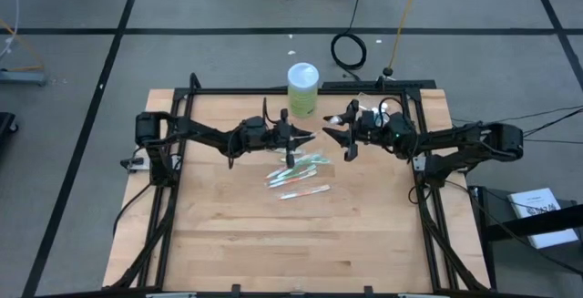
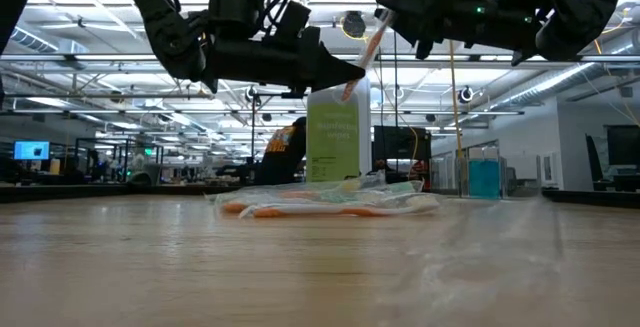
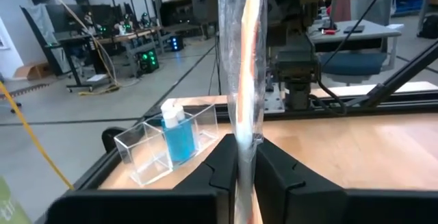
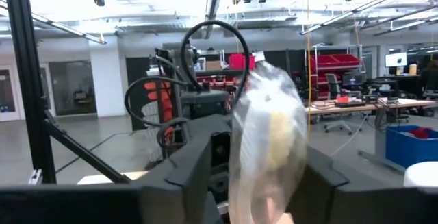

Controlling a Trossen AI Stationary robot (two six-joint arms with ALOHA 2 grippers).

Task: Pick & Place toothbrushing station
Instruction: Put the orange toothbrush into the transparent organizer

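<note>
The table (image 1: 273, 234) is pale wood with visible plank grain and a smooth, faintly satin face. On it lie toothbrushes (image 1: 299, 178) in clear, crinkled, glossy plastic wrappers. The lime-green cylinder (image 1: 302, 90) looks like matt plastic with a smooth white lid. The 2 arms and the table frame (image 1: 428, 207) are dark and matt, seemingly metal. In the left wrist view, 1 wrapped toothbrush (image 3: 243, 59) shows shiny, wrinkled film, beside a clear, glossy plastic box (image 3: 164, 145).

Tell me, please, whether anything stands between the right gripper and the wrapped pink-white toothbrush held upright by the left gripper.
Nothing visible does. The clear-wrapped pink-white toothbrush, clamped in the left gripper, reaches the right gripper with its upper end. The lime-green white-lidded cylinder stands farther back, not between them.
</note>
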